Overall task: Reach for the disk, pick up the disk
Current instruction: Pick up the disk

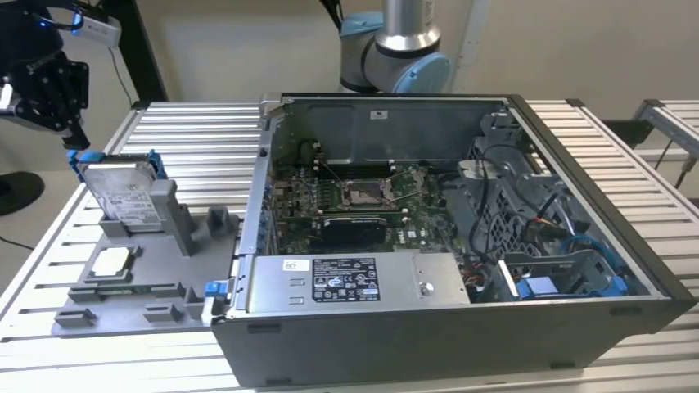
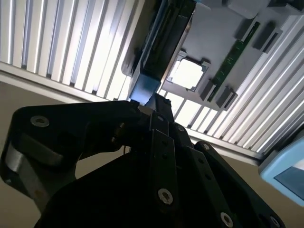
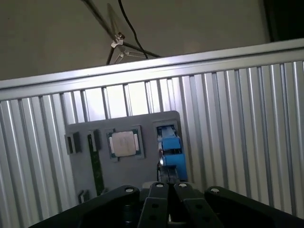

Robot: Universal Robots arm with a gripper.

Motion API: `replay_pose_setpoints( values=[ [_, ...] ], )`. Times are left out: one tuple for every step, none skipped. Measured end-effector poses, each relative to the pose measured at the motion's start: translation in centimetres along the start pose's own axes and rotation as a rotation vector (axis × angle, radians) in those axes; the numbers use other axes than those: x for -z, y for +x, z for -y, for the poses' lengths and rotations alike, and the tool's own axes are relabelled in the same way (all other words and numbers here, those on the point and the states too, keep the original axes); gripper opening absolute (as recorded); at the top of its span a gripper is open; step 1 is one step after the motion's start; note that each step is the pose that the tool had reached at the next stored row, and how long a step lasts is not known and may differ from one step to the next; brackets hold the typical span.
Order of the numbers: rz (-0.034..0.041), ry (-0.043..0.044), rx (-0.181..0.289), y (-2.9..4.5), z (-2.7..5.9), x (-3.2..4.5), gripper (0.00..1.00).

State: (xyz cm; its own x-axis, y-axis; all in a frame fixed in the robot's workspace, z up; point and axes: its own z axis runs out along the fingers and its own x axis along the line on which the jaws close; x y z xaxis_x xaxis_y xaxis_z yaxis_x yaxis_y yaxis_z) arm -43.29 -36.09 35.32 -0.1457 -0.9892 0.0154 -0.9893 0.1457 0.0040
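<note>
Hand point(image 1: 74, 141) is hanging at the blue top corner of the disk point(image 1: 123, 196); it is closed. Disk is standing on edge in grey holder point(image 1: 153, 270) on slatted counter point(image 1: 186, 131), at the exterior view's left.

1. The desk point(image 1: 186, 131) is a surface of ribbed silver metal slats.
2. A grey moulded holder point(image 1: 180, 270) lies flat on it, toward the exterior view's left.
3. An open computer case point(image 1: 415, 344) sits just beside the holder, on the exterior view's right.
</note>
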Motion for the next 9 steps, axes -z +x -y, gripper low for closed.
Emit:
replay_pose_setpoints(
  values=[
    [0.0002, 0.0000, 0.001, 0.00, 0.00, 0.00, 0.00],
    [0.0005, 0.0000, 0.001, 0.00, 0.00, 0.00, 0.00],
    [0.0006, 0.0000, 0.002, -0.01, 0.00, 0.00, 0.00],
    [0.0008, -0.0001, 0.003, -0.01, 0.00, 0.00, 0.00],
    [0.0009, -0.0001, 0.004, -0.01, 0.00, 0.00, 0.00],
    [0.0011, -0.0001, 0.004, 0.00, 0.00, 0.00, 0.00],
    [0.0013, -0.0001, 0.005, 0.00, 0.00, 0.00, 0.00],
    [0.0015, -0.0001, 0.006, -0.01, 0.00, 0.00, 0.00],
    [0.0016, -0.0002, 0.007, -0.01, 0.00, 0.01, 0.00]
  ],
)
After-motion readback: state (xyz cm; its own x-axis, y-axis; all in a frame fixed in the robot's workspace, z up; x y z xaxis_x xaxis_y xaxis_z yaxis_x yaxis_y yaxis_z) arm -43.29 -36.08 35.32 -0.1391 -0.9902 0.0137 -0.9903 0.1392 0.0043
